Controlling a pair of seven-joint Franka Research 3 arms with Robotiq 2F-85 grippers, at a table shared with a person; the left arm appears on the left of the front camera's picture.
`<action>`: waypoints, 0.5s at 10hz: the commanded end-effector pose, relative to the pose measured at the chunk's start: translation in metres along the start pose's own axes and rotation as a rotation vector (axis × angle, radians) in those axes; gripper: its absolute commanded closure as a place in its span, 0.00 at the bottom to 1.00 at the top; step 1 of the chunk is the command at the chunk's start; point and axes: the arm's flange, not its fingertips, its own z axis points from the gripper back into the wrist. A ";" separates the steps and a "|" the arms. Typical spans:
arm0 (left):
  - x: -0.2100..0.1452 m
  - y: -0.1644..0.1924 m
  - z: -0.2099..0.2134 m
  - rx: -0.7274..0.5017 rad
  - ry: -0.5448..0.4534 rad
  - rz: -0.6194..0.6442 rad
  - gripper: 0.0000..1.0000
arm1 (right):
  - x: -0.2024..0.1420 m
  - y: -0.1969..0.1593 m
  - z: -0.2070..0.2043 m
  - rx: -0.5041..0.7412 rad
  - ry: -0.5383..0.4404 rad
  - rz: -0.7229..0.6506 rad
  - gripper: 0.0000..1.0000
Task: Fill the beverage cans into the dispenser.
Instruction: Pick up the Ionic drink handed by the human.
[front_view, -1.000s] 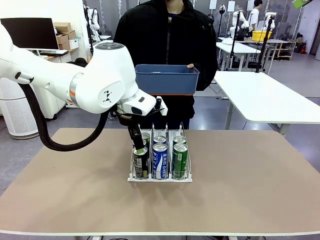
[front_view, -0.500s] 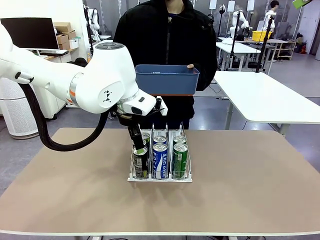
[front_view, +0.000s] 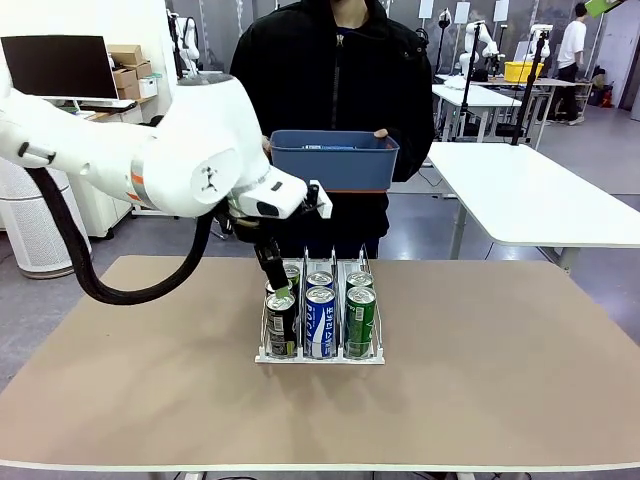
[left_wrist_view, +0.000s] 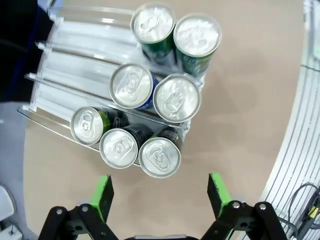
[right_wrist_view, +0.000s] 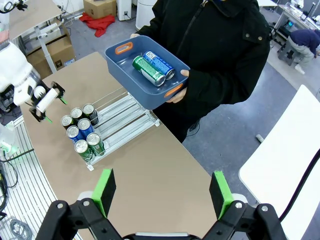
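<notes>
Beverage cans: seven slim silver-topped aluminium cans stand upright in the low white wire-and-plastic dispenser on the tan counter, three of them in its left lane.
Change: the left end effector, lowered about the front black can a second earlier, has been raised just clear of it.
Left grip: jaws spread wide, nothing held.
Right grip: the right end effector is spread wide, empty, high above the counter.
Meaning: that can is judged delivered; at least two cans remain in the blue plastic tub held by the person.
</notes>
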 end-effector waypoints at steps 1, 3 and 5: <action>-0.032 0.009 0.049 -0.032 -0.086 -0.033 0.00 | -0.001 0.000 -0.001 -0.004 -0.002 -0.001 0.00; -0.059 0.021 0.106 0.081 -0.091 -0.089 0.00 | -0.001 0.000 -0.001 -0.004 -0.002 -0.001 0.00; -0.084 0.034 0.169 0.090 -0.129 -0.101 0.00 | -0.001 0.000 -0.001 -0.004 -0.002 -0.001 0.00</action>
